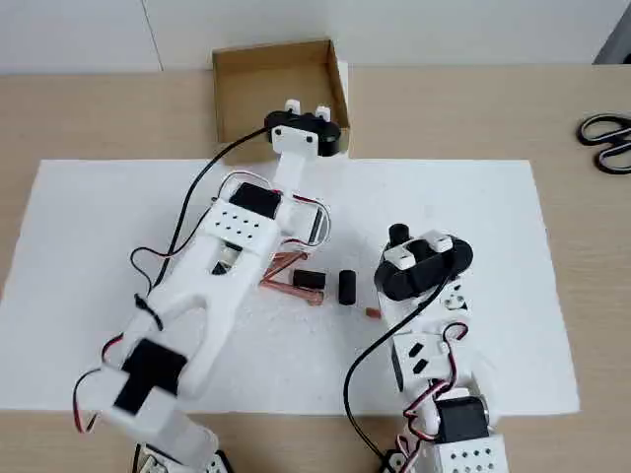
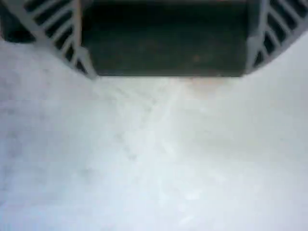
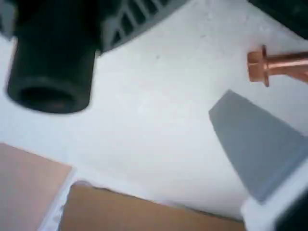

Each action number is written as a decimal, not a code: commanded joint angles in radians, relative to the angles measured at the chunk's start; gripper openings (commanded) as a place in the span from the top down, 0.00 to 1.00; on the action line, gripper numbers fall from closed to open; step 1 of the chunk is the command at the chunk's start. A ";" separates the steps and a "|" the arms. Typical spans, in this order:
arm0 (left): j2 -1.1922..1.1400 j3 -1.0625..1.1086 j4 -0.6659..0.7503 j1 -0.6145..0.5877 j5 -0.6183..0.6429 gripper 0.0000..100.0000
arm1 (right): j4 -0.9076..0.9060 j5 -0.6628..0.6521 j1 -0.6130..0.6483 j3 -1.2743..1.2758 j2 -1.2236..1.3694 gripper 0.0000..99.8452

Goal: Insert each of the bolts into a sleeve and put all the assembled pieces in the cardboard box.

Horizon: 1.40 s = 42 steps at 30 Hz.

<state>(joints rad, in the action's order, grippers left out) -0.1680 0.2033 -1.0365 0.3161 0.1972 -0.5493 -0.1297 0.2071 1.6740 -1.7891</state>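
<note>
My right gripper [image 1: 406, 246] is at the right of the white mat, shut on a black sleeve [image 3: 48, 62] whose open end shows in the right wrist view. A copper bolt [image 3: 276, 67] lies on the mat beyond it. Several copper bolts [image 1: 284, 268] and two black sleeves [image 1: 309, 279] [image 1: 347, 286] lie mid-mat under the left arm. My left gripper [image 1: 307, 110] is at the near right corner of the cardboard box [image 1: 242, 94]. In the left wrist view a dark block [image 2: 163, 38] sits just above the mat; I cannot make out what it is.
The white foam mat [image 1: 493, 217] covers most of the wooden table [image 1: 89, 108]. A small copper piece [image 1: 373, 312] lies beside the right arm. Scissors [image 1: 606, 143] lie at the far right edge. Red and black cables hang along both arms.
</note>
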 commanded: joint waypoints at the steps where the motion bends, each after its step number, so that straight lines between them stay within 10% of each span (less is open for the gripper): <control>1: -0.063 -0.054 0.063 -0.041 0.009 0.99 | -0.001 0.008 -0.008 -0.038 -0.012 0.99; 42: -0.161 -0.196 0.008 -0.054 0.006 0.72 | -0.002 0.008 -0.008 -0.038 -0.012 1.00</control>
<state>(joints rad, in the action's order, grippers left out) -0.3491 0.0621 -1.0088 0.2670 0.2033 -0.5508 -0.1297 0.2087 1.6740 -1.7891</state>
